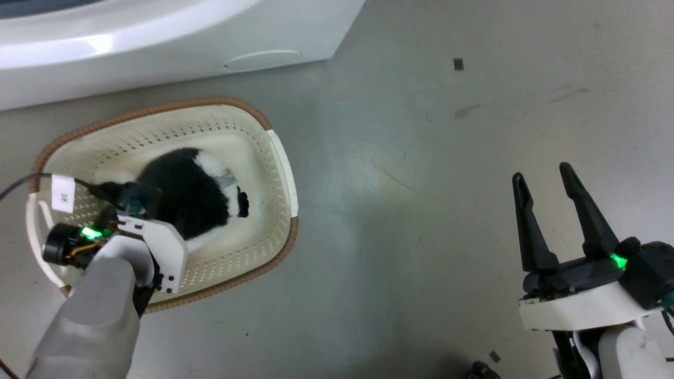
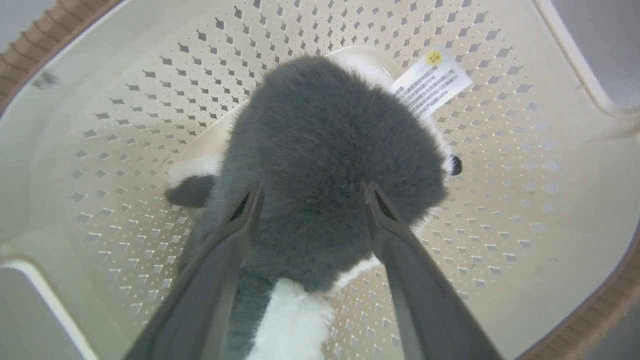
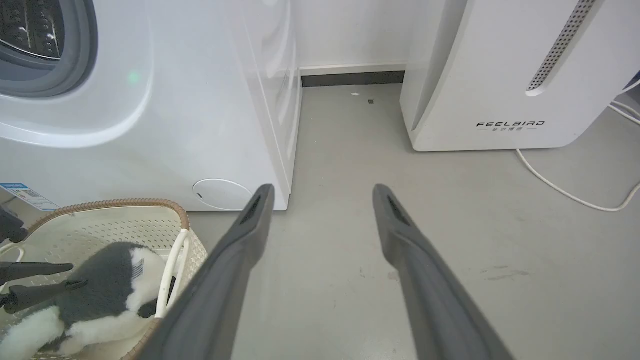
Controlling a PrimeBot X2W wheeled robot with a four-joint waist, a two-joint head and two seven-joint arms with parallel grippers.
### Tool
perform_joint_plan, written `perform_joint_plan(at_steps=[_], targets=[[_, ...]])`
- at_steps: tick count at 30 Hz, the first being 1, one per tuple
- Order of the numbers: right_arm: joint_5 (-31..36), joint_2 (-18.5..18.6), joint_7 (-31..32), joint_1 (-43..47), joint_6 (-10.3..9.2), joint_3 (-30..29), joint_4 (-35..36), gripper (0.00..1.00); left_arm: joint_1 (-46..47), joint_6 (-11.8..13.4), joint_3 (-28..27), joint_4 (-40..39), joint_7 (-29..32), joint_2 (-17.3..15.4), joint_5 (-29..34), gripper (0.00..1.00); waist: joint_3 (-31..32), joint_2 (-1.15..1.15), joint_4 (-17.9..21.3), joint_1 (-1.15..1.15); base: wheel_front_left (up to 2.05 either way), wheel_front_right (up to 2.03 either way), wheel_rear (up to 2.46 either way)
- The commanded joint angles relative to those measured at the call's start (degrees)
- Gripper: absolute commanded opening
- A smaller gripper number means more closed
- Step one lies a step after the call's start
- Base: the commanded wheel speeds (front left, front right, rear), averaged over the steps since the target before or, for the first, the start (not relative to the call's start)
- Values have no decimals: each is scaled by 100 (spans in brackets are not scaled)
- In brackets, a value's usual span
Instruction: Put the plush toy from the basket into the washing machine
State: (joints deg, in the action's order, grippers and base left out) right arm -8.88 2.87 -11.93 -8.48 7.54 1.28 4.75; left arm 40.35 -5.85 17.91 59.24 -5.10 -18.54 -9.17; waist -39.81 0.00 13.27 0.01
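The black-and-white plush toy [image 1: 189,195] lies in the cream basket [image 1: 284,158], its white tag [image 2: 432,82] against the perforated wall. My left gripper [image 2: 312,192] reaches down into the basket and is open, both fingertips over the toy's black body [image 2: 325,130]. Whether the fingers touch the fur I cannot tell. My right gripper [image 1: 542,175] stands open over bare floor at the lower right, holding nothing. The white washing machine [image 1: 158,42] stands just behind the basket. Its grey gasket [image 3: 75,65] and steel drum [image 3: 30,25] show in the right wrist view.
A white FEELBIRD appliance [image 3: 500,75] stands to the right of the washing machine, with a strip of grey floor [image 3: 350,150] between them. A white cable [image 3: 565,192] trails over the floor beside it. Open grey floor [image 1: 421,210] separates the basket from my right gripper.
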Motion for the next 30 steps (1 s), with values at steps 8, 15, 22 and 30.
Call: perform_joint_plan(at_steps=[8, 15, 22, 30], targets=[[-216, 0, -159, -222, -5, 60, 55, 100, 703, -81, 434, 629, 185, -239, 49, 100, -590, 0, 251, -1, 0, 0, 0], [-320, 0, -242, -311, -5, 133, 86, 100, 1055, -128, 828, 1033, 170, -343, -100, 100, -939, 0, 384, -1, 0, 0, 0], [-357, 0, -307, -363, -5, 180, 113, 100, 1292, -163, 1169, 1333, 137, -402, -378, 33, -1186, 0, 445, -1, 0, 0, 0], [-317, 0, -307, -355, -5, 139, 43, 100, 1025, -163, 1524, 1146, -82, -413, -847, 0, -924, 0, 389, -1, 0, 0, 0]])
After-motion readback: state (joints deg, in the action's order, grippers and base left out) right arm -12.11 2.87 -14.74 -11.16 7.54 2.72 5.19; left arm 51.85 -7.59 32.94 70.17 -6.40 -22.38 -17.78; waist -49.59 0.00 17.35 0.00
